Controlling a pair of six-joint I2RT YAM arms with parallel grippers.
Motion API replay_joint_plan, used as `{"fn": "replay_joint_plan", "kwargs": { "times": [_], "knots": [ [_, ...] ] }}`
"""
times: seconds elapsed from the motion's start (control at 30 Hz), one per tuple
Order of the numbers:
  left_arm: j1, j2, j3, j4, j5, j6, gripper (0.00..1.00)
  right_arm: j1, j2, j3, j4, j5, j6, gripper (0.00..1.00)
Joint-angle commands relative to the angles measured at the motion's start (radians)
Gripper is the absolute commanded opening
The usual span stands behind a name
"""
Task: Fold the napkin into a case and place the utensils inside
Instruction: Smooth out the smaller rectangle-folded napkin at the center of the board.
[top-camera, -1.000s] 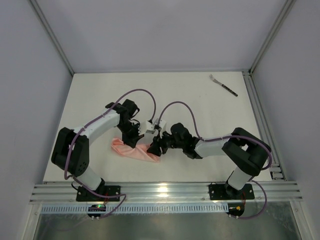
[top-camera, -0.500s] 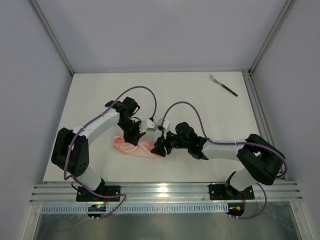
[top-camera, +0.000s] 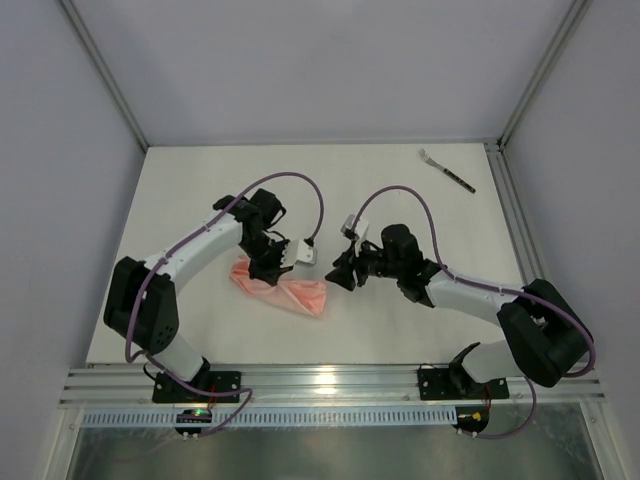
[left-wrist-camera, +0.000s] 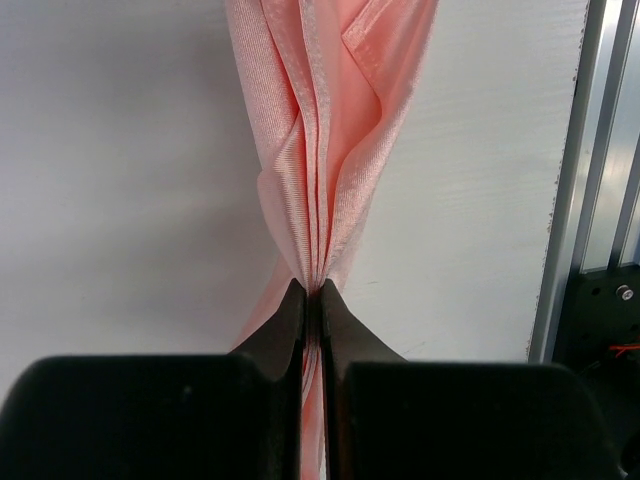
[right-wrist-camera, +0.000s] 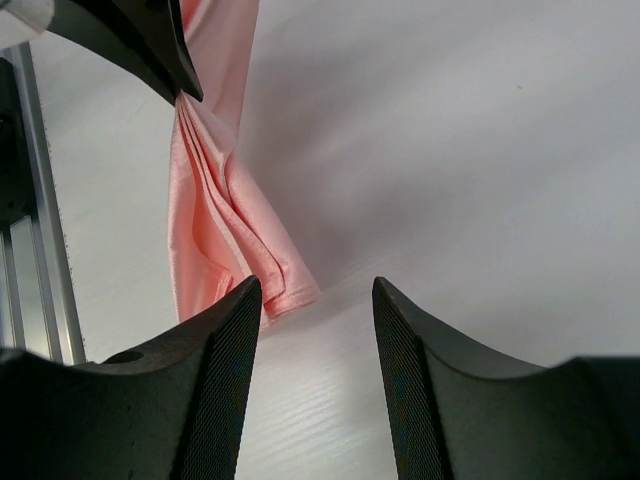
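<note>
Left end effector (left-wrist-camera: 313, 292) is pinched tight on the salmon-pink napkin (left-wrist-camera: 322, 150), its jaws closed on a gathered bunch of cloth that fans out in long pleats beyond the tips. Right end effector (right-wrist-camera: 317, 292) stands partly open and holds nothing. The cloth's free corner lies just in front of its tips, apart from both fingers. From above, the cloth is a crumpled strip on the near-left part of the table (top-camera: 400, 210), neither flat nor neatly folded. The fork (top-camera: 447, 170) lies well apart at the far right corner, untouched.

The risk, as I judge it, is in the bunching. Held as a rope of pleats from one side only, the cloth may drag across the table under any pull rather than spread, and folds laid over these creases would give a lopsided pocket too tight for the fork. Closing on that corner, the right end effector could snag several layers at once — or miss the thin edge altogether.
</note>
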Motion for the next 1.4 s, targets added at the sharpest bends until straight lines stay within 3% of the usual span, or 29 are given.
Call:
{"fn": "replay_joint_plan", "kwargs": {
  "times": [0.0, 0.3, 0.43, 0.67, 1.37],
  "knots": [
    [-0.02, -0.024, 0.024, -0.026, -0.023, 0.056, 0.0, 0.01, -0.036, 0.004, -0.005, -0.029, -0.041, 0.52],
    [-0.027, -0.002, 0.011, 0.007, -0.02, 0.044, 0.0, 0.221, -0.086, -0.123, 0.191, 0.059, 0.065, 0.51],
    [-0.027, -0.001, 0.015, -0.004, -0.005, 0.044, 0.0, 0.234, -0.063, -0.19, 0.348, 0.082, 0.108, 0.51],
    [-0.027, -0.001, 0.012, -0.003, 0.003, 0.038, 0.0, 0.235, 0.049, -0.161, 0.385, 0.158, 0.078, 0.55],
    [-0.027, 0.01, -0.008, 0.043, -0.023, 0.008, 0.0, 0.229, 0.295, -0.036, 0.568, 0.09, 0.128, 0.53]
  ]
}}
